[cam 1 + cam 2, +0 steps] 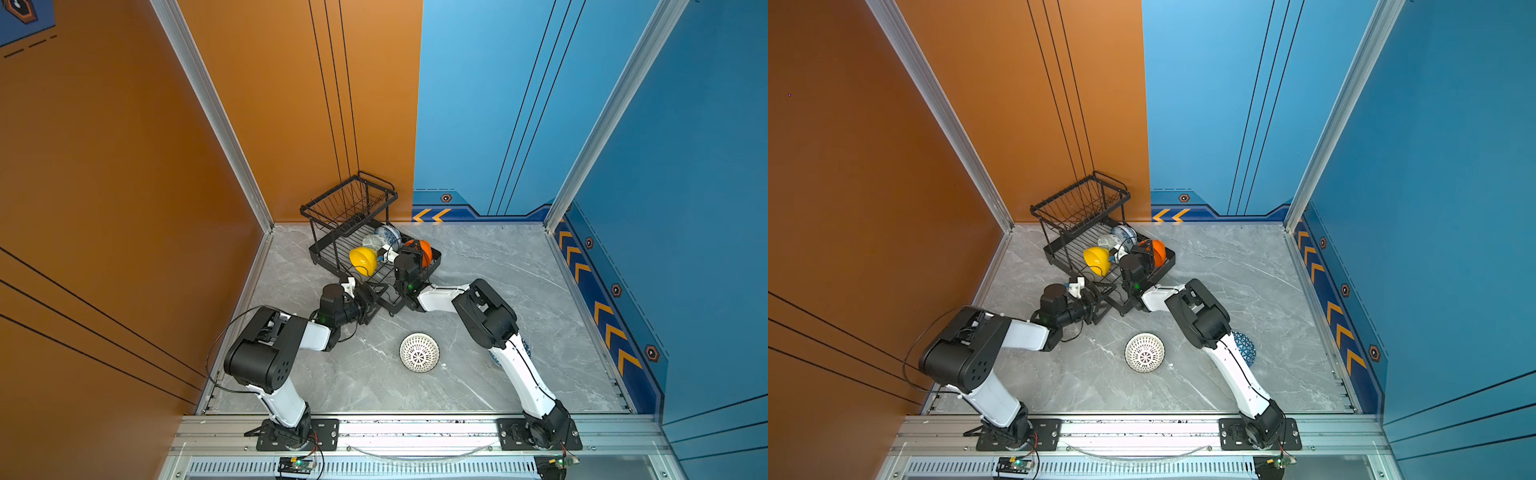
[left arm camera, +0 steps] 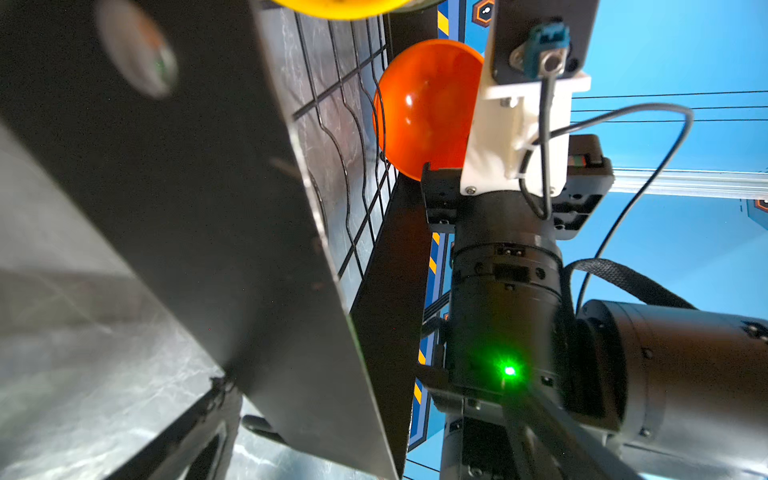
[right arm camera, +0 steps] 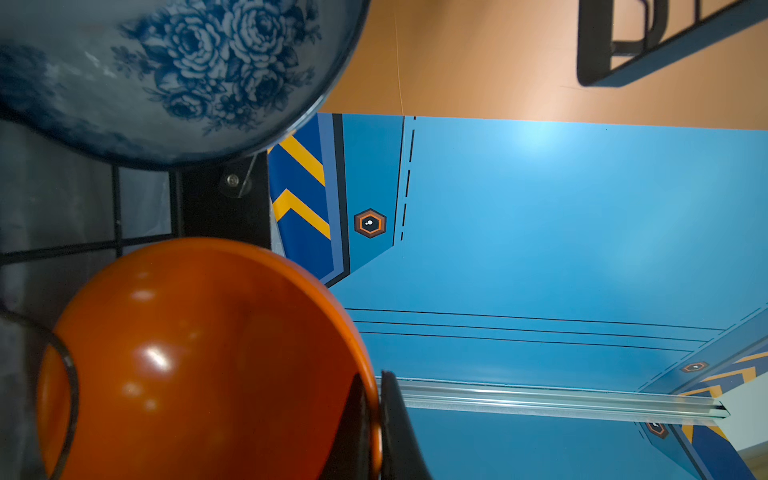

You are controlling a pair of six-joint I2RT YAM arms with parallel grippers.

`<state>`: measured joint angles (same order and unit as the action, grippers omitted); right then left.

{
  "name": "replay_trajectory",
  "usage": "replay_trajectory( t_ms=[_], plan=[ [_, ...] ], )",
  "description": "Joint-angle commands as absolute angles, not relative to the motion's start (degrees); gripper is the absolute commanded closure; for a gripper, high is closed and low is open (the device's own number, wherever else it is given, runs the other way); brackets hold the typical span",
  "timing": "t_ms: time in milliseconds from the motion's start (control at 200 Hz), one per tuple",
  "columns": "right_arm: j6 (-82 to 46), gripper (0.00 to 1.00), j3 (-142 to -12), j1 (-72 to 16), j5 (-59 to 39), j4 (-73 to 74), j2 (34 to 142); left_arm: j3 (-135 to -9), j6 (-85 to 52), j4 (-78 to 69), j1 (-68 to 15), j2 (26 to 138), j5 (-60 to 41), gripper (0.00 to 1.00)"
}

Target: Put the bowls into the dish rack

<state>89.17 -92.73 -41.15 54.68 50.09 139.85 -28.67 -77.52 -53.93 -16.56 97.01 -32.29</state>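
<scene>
The black wire dish rack [image 1: 320,258] stands at the back, its wall filling the left wrist view [image 2: 208,208]. In its tray lean a yellow bowl [image 1: 363,258], a pale green bowl [image 1: 372,241] and a floral bowl [image 1: 388,235] [image 3: 187,70]. My right gripper [image 3: 376,419] is shut on the rim of the orange bowl [image 3: 187,365] [image 1: 423,251], which is tilted over the tray's right side. My left gripper [image 1: 376,293] [image 2: 365,449] is open at the rack's near end, one finger on each side of the end wall. A white lattice bowl [image 1: 419,352] lies right side up on the table.
A blue triangle-patterned bowl [image 1: 1246,347] lies on the table, half hidden under the right arm. The raised basket [image 1: 349,199] sits at the rack's far end by the orange wall. The right wrist [image 2: 507,291] hangs close beside the left gripper.
</scene>
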Motion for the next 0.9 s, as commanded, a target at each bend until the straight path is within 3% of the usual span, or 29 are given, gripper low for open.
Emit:
replay_trajectory(
  t_ms=[0, 335, 505, 896],
  plan=[
    [88.96, 1.0, -93.69, -40.83, 56.65, 50.81, 140.13, -29.0, -77.62, -57.57, -16.85, 97.56, -31.92, 0.02],
    [86.05, 1.0, -93.14, -41.25, 56.29, 45.03, 139.8, -27.65, -77.69, -57.57, -15.83, 95.35, -32.09, 0.02],
    [78.04, 1.0, -92.59, -42.44, 57.73, 35.64, 137.83, -26.4, -77.68, -57.48, -14.95, 94.04, -32.25, 0.02],
    [70.04, 0.81, -97.79, -42.11, 59.95, 26.08, 135.54, -25.35, -74.19, -50.3, -13.88, 89.2, -32.14, 0.02]
  ],
)
